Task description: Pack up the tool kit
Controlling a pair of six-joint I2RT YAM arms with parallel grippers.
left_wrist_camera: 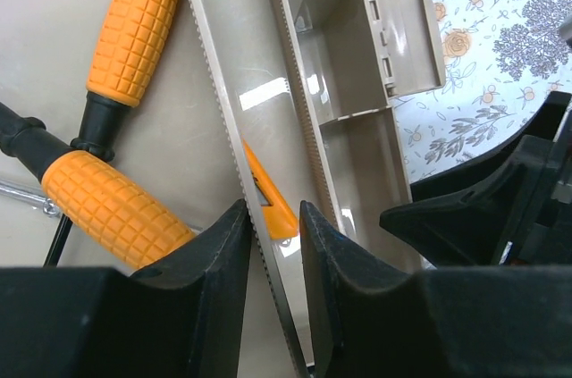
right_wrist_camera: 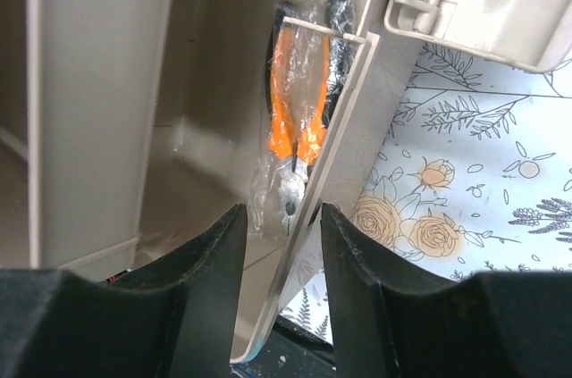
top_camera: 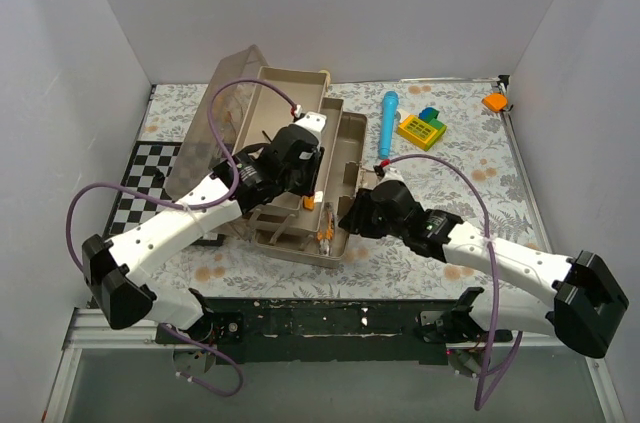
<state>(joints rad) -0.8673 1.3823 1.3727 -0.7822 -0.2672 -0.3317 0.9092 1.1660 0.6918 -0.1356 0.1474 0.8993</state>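
Observation:
The tool kit box [top_camera: 296,76] lies open at the table's middle with its translucent lid [top_camera: 222,108] tipped back to the left and its tan trays [top_camera: 352,138] folded out. My left gripper [top_camera: 312,181] [left_wrist_camera: 273,217] hangs over the box, jaws a little open astride a serrated tray wall [left_wrist_camera: 234,65], with only the left finger against it. Two orange-handled screwdrivers [left_wrist_camera: 134,29] lie in the box to the left of that wall. My right gripper [top_camera: 352,213] [right_wrist_camera: 283,217] stands open astride the front tray's side wall [right_wrist_camera: 347,132]. Bagged orange-and-black pliers [right_wrist_camera: 299,101] lie inside that tray.
A blue cylindrical tool [top_camera: 388,121] and a yellow toy block [top_camera: 421,129] lie right of the box on the floral cloth [top_camera: 470,173]. An orange object [top_camera: 494,100] sits in the far right corner. A checkerboard mat [top_camera: 140,178] lies at the left. White walls close in the table.

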